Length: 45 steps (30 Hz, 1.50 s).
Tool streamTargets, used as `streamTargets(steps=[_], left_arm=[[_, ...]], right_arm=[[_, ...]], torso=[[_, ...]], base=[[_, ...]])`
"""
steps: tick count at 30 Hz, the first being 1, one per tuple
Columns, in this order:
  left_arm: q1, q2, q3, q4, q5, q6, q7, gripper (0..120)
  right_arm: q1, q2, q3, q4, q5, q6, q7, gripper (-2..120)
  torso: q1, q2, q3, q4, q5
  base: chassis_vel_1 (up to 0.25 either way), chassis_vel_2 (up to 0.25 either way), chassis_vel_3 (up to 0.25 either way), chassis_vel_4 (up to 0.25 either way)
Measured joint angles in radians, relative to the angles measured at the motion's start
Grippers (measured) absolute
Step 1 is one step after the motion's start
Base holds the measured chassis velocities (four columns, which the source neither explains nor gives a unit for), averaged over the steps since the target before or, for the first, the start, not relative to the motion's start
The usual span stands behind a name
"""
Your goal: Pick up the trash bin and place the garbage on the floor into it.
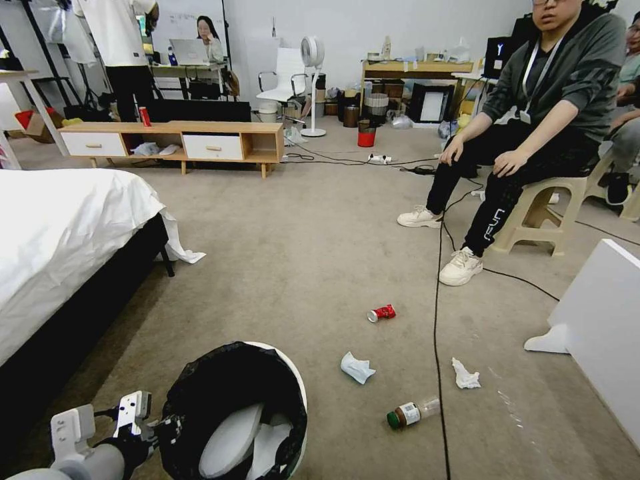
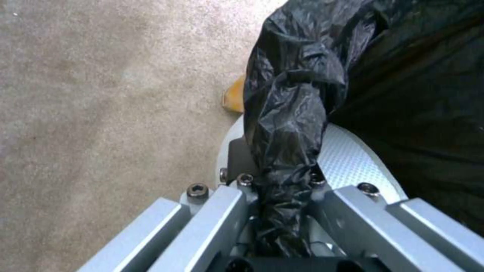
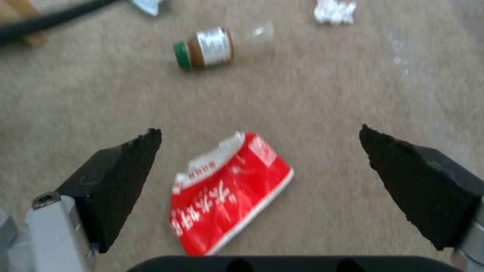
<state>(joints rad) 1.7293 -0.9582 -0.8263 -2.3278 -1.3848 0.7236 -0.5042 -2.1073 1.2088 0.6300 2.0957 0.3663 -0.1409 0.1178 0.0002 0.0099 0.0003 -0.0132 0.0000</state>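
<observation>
The trash bin (image 1: 297, 393), white with a black bag over its rim, stands at the bottom of the head view with white scraps inside. My left gripper (image 1: 157, 427) is shut on its rim, and the left wrist view shows the fingers (image 2: 229, 204) pinching the bunched bag (image 2: 285, 124) against the bin's white wall (image 2: 348, 162). On the floor lie a crushed red can (image 1: 381, 313), two white tissues (image 1: 357, 367) (image 1: 465, 375) and a green-capped bottle (image 1: 413, 413). My right gripper (image 3: 259, 132) hangs open above a red snack packet (image 3: 229, 196), with the bottle (image 3: 209, 47) beyond it.
A bed (image 1: 67, 227) with a white sheet fills the left side. A person sits on a stool (image 1: 537, 213) at the right, feet near a black cable (image 1: 437, 300) crossing the carpet. A white board (image 1: 600, 333) leans at the right. A low wooden cabinet (image 1: 173, 140) stands behind.
</observation>
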Motion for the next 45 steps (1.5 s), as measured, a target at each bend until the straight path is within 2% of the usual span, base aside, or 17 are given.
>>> streamTargets(steps=[21,28,37,45], left_arm=[[0.001,-0.003,-0.008,-0.004,0.002,0.000,-0.004,1],[0.015,-0.023,-0.008,-0.018,0.012,0.000,-0.013,1],[0.025,-0.051,-0.010,-0.038,0.033,0.002,-0.022,1],[0.031,-0.062,-0.014,-0.048,0.039,0.003,-0.024,1]], right_arm=[[0.101,-0.023,-0.043,-0.141,0.023,-0.039,0.013,100],[0.159,-0.037,-0.072,-0.194,0.025,-0.048,-0.007,100],[0.266,-0.095,-0.138,-0.256,0.087,-0.094,-0.004,100],[0.315,-0.107,-0.181,-0.307,0.098,-0.100,0.003,100]], torso=[[0.000,0.000,0.000,0.0000,0.0000],[0.000,0.000,0.000,0.0000,0.0001],[0.000,0.000,0.000,0.0000,0.0001],[0.000,0.000,0.000,-0.0002,-0.0001]], base=[[0.000,0.000,0.000,0.000],[0.000,0.000,0.000,0.000],[0.000,0.000,0.000,0.000],[0.000,0.000,0.000,0.000]])
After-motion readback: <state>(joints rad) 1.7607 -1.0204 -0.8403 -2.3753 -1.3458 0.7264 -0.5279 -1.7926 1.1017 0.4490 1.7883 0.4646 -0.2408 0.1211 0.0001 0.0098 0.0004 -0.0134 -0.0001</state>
